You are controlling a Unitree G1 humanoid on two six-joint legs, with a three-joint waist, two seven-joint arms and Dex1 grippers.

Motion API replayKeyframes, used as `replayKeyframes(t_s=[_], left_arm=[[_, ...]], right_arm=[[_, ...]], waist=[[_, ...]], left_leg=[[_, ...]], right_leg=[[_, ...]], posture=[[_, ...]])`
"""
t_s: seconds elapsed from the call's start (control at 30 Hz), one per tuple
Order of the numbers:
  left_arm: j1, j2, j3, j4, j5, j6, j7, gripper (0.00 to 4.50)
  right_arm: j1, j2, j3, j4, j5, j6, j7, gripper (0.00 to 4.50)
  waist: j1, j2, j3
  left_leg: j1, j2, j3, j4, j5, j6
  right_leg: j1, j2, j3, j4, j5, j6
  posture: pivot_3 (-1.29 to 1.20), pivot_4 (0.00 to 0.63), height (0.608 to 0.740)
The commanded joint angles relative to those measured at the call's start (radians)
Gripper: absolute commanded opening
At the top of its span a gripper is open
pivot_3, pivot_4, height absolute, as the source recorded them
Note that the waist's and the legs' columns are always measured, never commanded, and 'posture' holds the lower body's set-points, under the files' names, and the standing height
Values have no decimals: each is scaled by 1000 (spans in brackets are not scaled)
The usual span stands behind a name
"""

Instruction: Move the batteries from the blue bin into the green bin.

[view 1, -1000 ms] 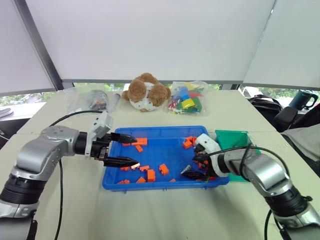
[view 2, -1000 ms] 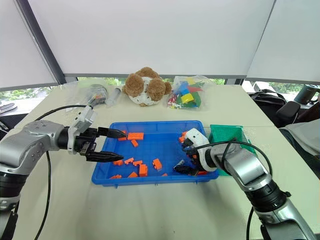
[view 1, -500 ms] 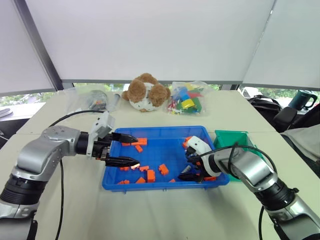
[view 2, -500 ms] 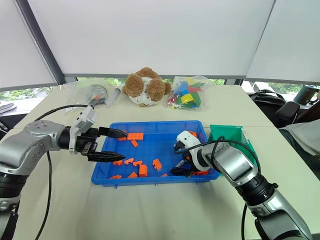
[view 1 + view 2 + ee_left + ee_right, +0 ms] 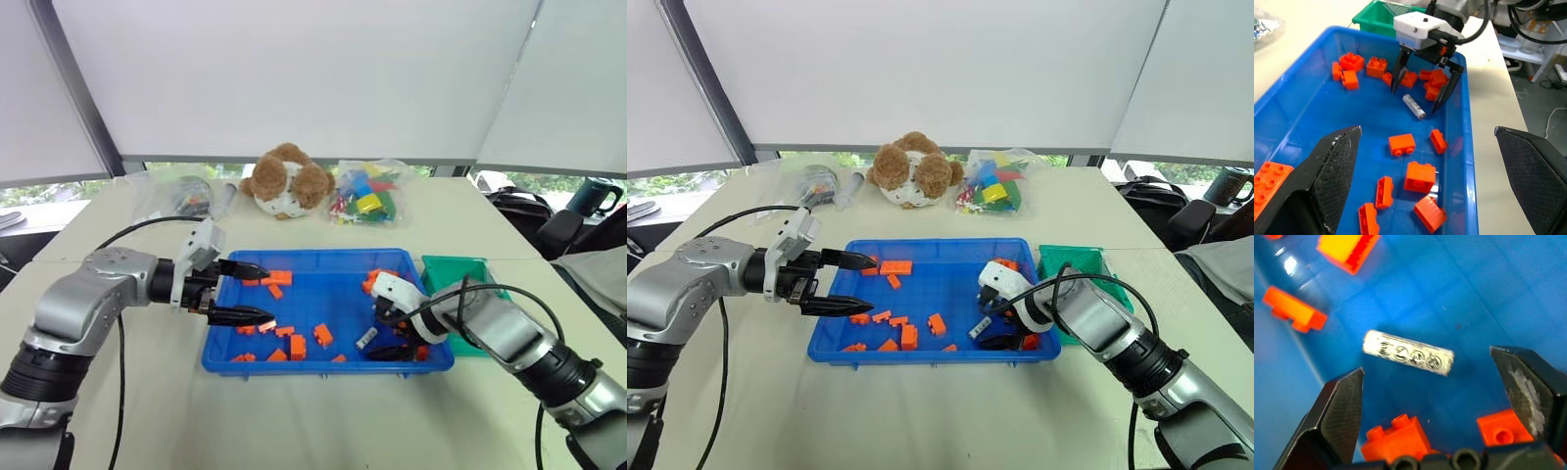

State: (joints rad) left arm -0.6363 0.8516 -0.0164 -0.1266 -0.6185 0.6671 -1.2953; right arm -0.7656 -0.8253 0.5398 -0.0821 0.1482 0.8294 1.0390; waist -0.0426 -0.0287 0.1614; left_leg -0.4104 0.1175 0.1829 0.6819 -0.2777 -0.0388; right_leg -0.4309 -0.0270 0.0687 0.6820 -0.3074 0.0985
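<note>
Right gripper point(image 5: 1420, 98) fingers spread wide, straddling 1 battery point(image 5: 1408, 352) lying loose on blue bin point(image 5: 323, 364) floor among orange bricks point(image 5: 1401, 145), left gripper point(image 5: 253, 292) open, empty, green bin point(image 5: 460, 269) just beside.

The right gripper point(image 5: 1419, 100) has rolled and now points down. Its open jaws straddle 1 battery point(image 5: 1414, 106), newly uncovered.

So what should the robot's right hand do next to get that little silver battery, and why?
Probably lower the right gripper a little and close it on the battery. Its fingers are open with one on each side of the battery, which lies loose on the floor of the blue bin and isn't held yet. Orange bricks sit close by, so it should go down gently.
</note>
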Motion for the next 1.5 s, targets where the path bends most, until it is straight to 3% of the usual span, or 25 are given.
replayKeyframes(t_s=[0.03, 0.3, 0.6, 0.73, 0.93, 1.23, 1.37, 1.5], left_arm=[[-10, 1, 18, -12, 4, -21, 3, 4500], [4, 3, 28, -33, 1, -21, 18, 4500], [27, 9, 43, -57, -9, -16, 41, 4500], [30, 10, 47, -60, -8, -17, 48, 4500], [24, 8, 44, -53, -6, -19, 49, 4500], [15, 4, 35, -46, -5, -19, 45, 4500], [14, -6, 32, -41, -6, -21, 47, 4500], [5, -18, 23, -30, -2, -26, 43, 4500]], right_arm=[[-45, 10, 20, 101, -66, -173, 74, 4450], [-111, 84, 39, 374, -177, -570, 233, 4450], [-134, 136, 23, 505, -235, -759, 331, 4450], [-145, 157, 26, 550, -272, -803, 341, 3155], [-130, 158, -5, 526, -282, -796, 355, 149], [-141, 98, -253, 279, -162, -411, 271, 63], [-140, -49, -448, 235, -180, -217, 110, 63], [-38, -162, -510, 203, -201, -128, 32, 63]], waist=[[0, 0, 0], [-2, 0, 0], [-2, 0, 0], [-2, 0, 0], [-2, 0, 0], [-1, 2, 1], [9, 2, 1], [14, 2, 1]], left_leg=[[0, 0, 0, 0, 0, 0], [0, 0, 0, 0, 0, 0], [2, 0, 0, 0, 0, 0], [2, 0, 0, 0, 0, 0], [3, 0, 0, 1, 0, 0], [2, 0, 0, 1, 0, -1], [2, 0, 0, 1, 0, -1], [2, 0, 1, 0, 0, 0]], right_leg=[[0, 0, 0, 0, 0, 0], [0, 0, 0, 0, 0, 0], [1, 0, 0, 0, 0, 0], [2, 0, 0, 0, 0, 0], [3, 0, 0, 0, 0, 0], [2, 0, 0, 1, 0, 0], [2, -1, 0, 0, 0, 0], [2, -1, 0, 0, 0, 0]], posture=[[0, 150, 733], [0, 150, 733], [0, 150, 733], [0, 150, 733], [0, 150, 733], [0, 150, 733], [0, 150, 733], [0, 150, 733]])
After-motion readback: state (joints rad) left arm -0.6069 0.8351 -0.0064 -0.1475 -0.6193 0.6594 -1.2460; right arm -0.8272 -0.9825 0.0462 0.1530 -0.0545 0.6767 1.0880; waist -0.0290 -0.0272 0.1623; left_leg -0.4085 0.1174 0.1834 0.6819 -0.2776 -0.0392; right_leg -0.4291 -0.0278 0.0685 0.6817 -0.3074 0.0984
